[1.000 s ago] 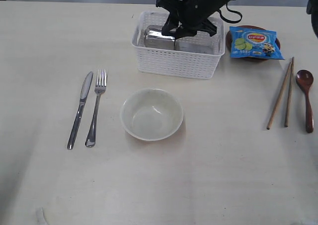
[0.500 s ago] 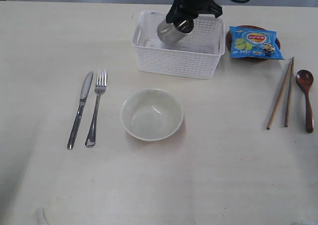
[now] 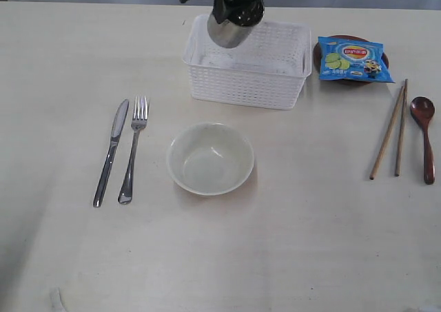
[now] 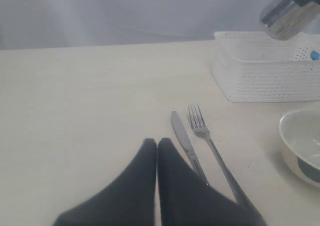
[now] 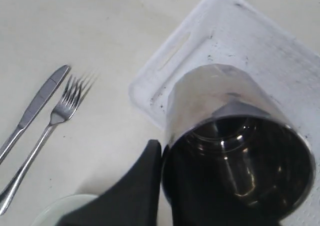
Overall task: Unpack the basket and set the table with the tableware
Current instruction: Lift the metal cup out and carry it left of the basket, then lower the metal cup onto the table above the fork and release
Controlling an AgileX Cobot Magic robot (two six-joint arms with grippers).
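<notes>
While the right gripper (image 5: 161, 161) is clamped on the rim of the cup (image 5: 235, 136), one finger flat against the outside of the steel wall, the cup hangs tilted in the air over the far left corner of the basket (image 3: 241, 85), clear of its floor. The other finger is lost in the dark mouth of the cup. The left gripper (image 4: 157, 146) has its jaws pressed together with nothing between them. The basket stands on the table (image 3: 310, 243) toward its far edge. Just right of it a blue packet (image 3: 355, 59) lies on the brown plate (image 3: 318, 54). Nearer than the basket, the bowl (image 3: 210, 158) sits upright. Left of the bowl, the knife (image 3: 111, 151) and fork (image 3: 133, 149) lie side by side, the knife on the outside. Well off to the right, the chopsticks (image 3: 389, 129) lie together, with the spoon (image 3: 425, 136) just beside them.
</notes>
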